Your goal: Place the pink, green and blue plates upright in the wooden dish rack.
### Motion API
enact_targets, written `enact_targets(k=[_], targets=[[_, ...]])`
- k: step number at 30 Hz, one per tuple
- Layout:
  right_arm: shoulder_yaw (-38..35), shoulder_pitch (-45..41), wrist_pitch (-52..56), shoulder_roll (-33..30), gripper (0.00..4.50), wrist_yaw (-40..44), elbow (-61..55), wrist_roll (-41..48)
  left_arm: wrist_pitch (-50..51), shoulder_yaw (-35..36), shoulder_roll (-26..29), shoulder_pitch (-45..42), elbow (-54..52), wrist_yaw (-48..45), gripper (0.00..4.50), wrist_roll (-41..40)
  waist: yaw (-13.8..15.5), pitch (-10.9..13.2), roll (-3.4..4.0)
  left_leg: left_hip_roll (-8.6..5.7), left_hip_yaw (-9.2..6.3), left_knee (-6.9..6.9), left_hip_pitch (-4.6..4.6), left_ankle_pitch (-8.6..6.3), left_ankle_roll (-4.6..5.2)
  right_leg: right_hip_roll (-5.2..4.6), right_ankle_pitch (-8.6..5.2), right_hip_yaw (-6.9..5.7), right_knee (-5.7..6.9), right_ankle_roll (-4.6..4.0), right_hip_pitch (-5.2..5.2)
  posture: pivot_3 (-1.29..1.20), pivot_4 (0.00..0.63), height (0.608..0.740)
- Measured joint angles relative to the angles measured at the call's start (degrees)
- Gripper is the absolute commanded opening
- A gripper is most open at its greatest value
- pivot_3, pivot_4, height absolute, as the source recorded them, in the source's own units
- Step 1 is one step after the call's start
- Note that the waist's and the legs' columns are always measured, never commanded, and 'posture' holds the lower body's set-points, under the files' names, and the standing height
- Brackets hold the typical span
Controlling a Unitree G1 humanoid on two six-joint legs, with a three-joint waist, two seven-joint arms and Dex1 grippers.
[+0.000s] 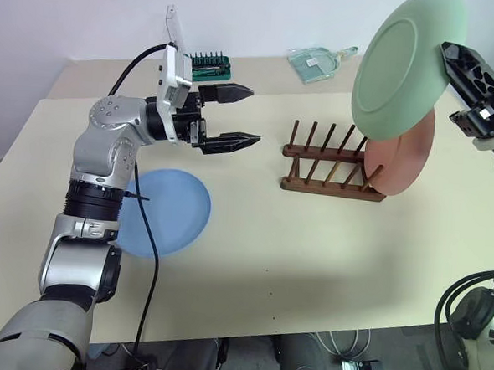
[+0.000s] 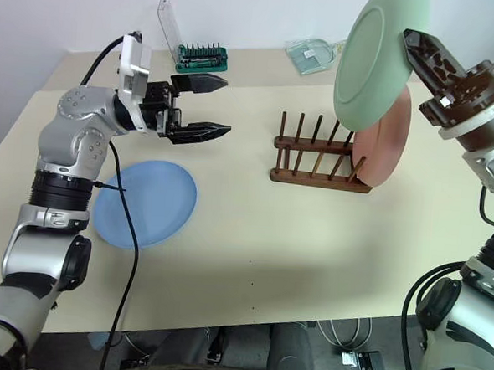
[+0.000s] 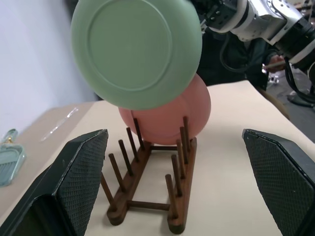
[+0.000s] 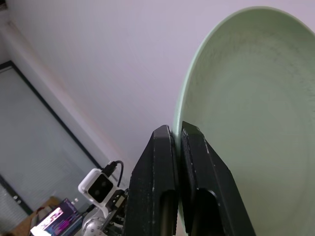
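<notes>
Altogether three plates: green plate pinched in right tool, left tool spread, unladen.

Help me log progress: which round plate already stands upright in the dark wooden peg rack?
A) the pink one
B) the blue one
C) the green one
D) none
A: the pink plate stands between pegs at the end of the dark wooden rack.

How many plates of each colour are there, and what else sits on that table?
Green plate: 1
Pink plate: 1
Blue plate: 1
Wooden dish rack: 1
Green screwdriver bit holder: 1
Pale green dustpan: 1
Total: 6
</notes>
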Motion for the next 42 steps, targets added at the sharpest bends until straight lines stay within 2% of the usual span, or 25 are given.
enact_targets(k=[13,31,36,41,42], targets=[[1.56,4.54,-1.64,1.96,0.01,-1.72,-1.9,1.47,-3.77,-1.38,0.8,0.61,1.17,-0.24,4.5,2.4,0.02,0.0,0.01,0.0,0.01,0.01,-0.01,0.0,0.0,0.0,0.02,0.0,0.0,-0.01,-0.02,0.0,0.15,0.74],[3.28,9.97,-2.97,2.73,0.01,-1.89,-2.17,0.3,-3.65,-1.75,1.68,1.5,1.22,-0.24,4.5,3.44,0.03,-0.01,0.01,0.0,0.02,0.02,-0.01,0.0,0.01,0.0,0.02,0.0,0.0,-0.01,-0.01,0.0,0.15,0.74],[4.6,10.62,-3.65,3.0,0.01,-2.02,-2.82,-1.9,-3.59,-1.76,1.68,1.49,1.21,-0.26,4.5,3.43,0.03,-0.01,0.01,0.0,0.02,0.02,0.0,0.0,0.01,0.0,0.02,0.0,0.0,-0.01,-0.01,0.0,0.15,0.74],[6.71,10.9,-5.98,3.0,0.01,-0.8,-3.37,-7.84,-3.32,-1.76,1.68,1.49,1.21,-0.28,4.5,3.4,0.03,-0.01,0.01,0.0,0.03,0.02,0.0,0.0,0.0,0.0,0.02,0.0,0.0,-0.01,-0.01,0.0,0.15,0.74],[6.82,10.97,-6.57,3.07,0.31,-0.18,-3.46,-8.66,-3.27,-1.75,1.69,1.49,1.21,-0.28,4.5,3.39,0.09,-0.01,0.01,0.0,0.02,0.02,-0.01,0.0,0.0,0.0,0.02,0.0,0.0,-0.01,-0.01,0.0,0.15,0.74]])
